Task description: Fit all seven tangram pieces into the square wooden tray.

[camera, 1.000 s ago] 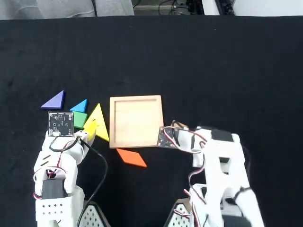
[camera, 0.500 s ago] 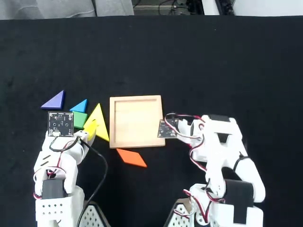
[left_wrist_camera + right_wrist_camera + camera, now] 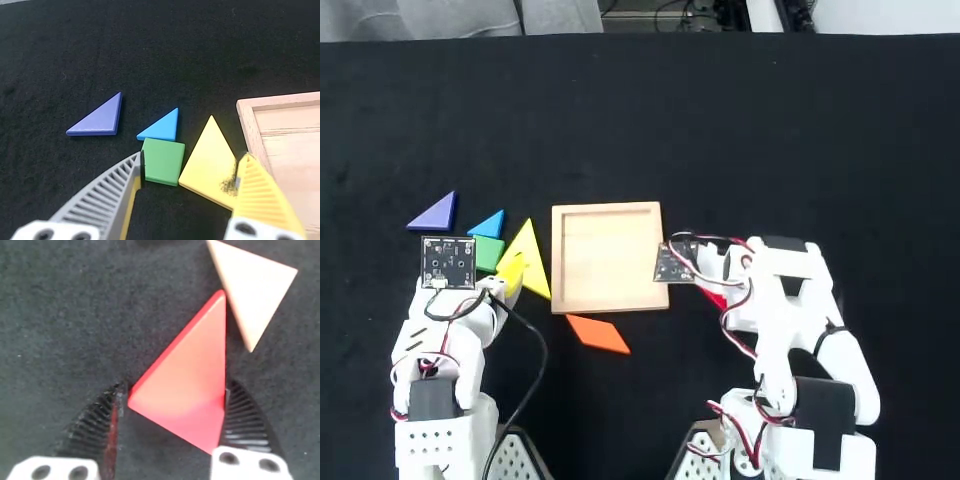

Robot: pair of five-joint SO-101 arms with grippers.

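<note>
Near the right edge of the wooden tray (image 3: pixel 557 260) on the counter (image 3: pixel 770 130), the right fingers (image 3: pixel 242 412) are closed snug on the red triangle (image 3: pixel 195 370), which looks light, hard and slippy, best held by its straight sides.

Bright, even light, soft shadows

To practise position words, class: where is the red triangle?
In the right wrist view, the red triangle lies on the black cloth, gripped by the right gripper, its tip beside a pale triangle.
</note>
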